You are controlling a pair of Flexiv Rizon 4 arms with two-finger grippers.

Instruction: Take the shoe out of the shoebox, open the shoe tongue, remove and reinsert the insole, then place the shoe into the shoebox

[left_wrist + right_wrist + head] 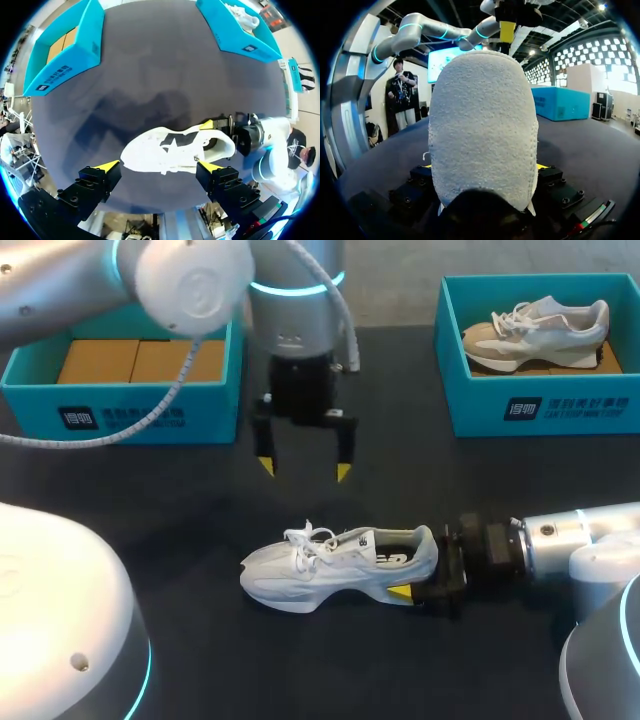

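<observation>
white sneaker [330,568] upright on its sole | heel between right gripper [424,575] fingers, apparently clamped | left gripper [305,469] spread wide above laces, apart

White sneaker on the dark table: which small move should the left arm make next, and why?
Probably lower the left gripper to the tongue of the white laced sneaker. That gripper hangs open above the shoe and touches nothing, while the right gripper is shut on the heel, so the shoe looks held steady.
</observation>
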